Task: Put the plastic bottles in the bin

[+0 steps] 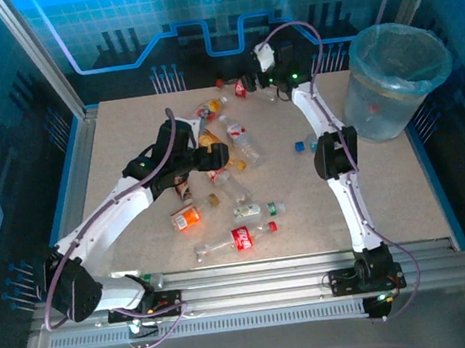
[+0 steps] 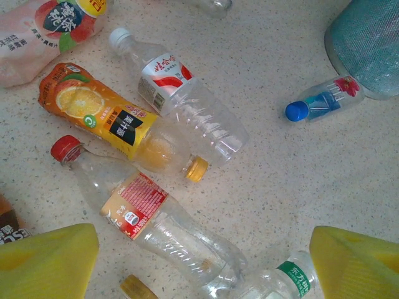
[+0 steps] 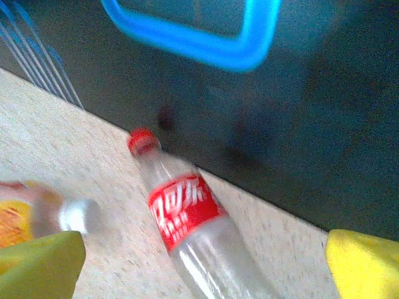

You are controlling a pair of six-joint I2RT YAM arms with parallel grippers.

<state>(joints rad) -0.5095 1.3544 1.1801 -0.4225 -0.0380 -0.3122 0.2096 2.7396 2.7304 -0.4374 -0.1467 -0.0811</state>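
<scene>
Plastic bottles lie scattered over the middle of the table. My left gripper (image 1: pixel 213 155) hangs open above them (image 2: pixel 202 268). Between its yellow fingers (image 2: pixel 50 261) lie a clear bottle with a red label and red cap (image 2: pixel 156 224) and a clear green-labelled bottle (image 2: pixel 283 280). Beyond them are an orange juice bottle (image 2: pixel 112 118) and a white-capped clear bottle (image 2: pixel 187 103). My right gripper (image 1: pixel 259 81) is open at the table's back edge (image 3: pixel 199 268), its fingers on either side of a red-capped, red-labelled clear bottle (image 3: pixel 187 215) lying on the table. The bin (image 1: pixel 395 78) stands at the back right.
Near the front lie an orange bottle (image 1: pixel 187 218), a green-labelled one (image 1: pixel 254 211) and a red-labelled one (image 1: pixel 240 239). A small blue-capped bottle (image 2: pixel 324 103) lies close to the bin's foot (image 2: pixel 368 43). A dark back wall (image 3: pixel 262 118) rises just behind the right gripper.
</scene>
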